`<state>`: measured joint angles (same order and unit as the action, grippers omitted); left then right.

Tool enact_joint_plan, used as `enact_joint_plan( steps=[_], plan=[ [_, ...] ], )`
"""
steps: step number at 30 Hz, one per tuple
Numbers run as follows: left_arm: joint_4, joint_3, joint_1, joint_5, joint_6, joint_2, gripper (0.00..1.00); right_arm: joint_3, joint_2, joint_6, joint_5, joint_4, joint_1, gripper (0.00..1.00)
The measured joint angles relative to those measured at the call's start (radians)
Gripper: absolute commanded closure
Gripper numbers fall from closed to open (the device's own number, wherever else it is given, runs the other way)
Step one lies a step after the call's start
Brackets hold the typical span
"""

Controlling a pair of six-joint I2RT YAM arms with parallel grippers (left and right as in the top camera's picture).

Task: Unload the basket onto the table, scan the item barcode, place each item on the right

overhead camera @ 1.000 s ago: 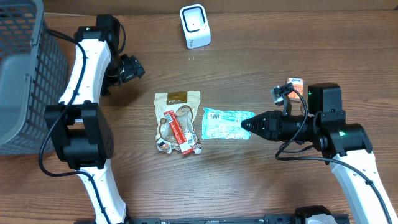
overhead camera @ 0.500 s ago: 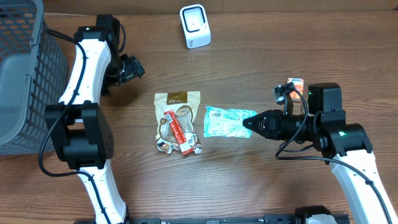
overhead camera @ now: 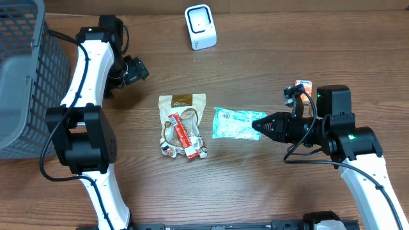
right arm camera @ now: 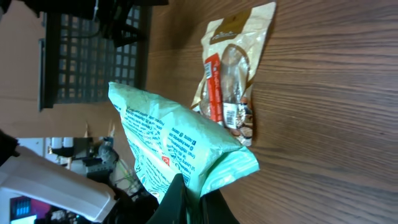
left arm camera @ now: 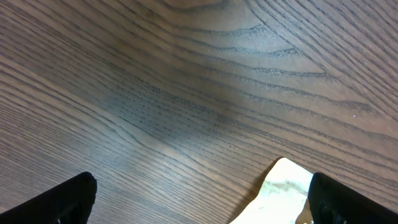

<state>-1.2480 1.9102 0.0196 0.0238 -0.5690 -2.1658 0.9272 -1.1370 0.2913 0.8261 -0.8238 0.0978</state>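
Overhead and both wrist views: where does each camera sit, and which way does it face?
Overhead: above the table, looking straight down; both arms show.
Left wrist: facing bare wood closely; left claw open, tips at the corners.
Right wrist: looks along the right claw, shut on the mint packet.
Shared: overhead and right wrist show packet, brown pouch, basket.

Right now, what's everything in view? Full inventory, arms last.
basket: 1, grey, far left
scanner: 1, white, top centre
snack pouch: 1, tan, table centre
stick packet: 1, red, on the snack pouch
mint packet: 1, pale green, right of the snack pouch
small packet: 1, orange, beside the right arm
table: 1, brown wood
left gripper: 1, black, open, empty, upper left
right gripper: 1, black, shut on the mint packet
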Motion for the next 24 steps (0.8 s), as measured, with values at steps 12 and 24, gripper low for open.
enact_joint_plan(
  steps=[12, 24],
  plan=[
    [0.000, 0.000, 0.000, 0.000, 0.000, 0.000, 0.00, 0.000, 0.000, -0.003, -0.041, 0.000, 0.000, 0.96],
    [0.000, 0.000, 0.000, 0.000, 0.000, 0.000, 0.00, 0.000, 0.000, -0.003, -0.056, -0.012, 0.000, 0.96]
  ],
)
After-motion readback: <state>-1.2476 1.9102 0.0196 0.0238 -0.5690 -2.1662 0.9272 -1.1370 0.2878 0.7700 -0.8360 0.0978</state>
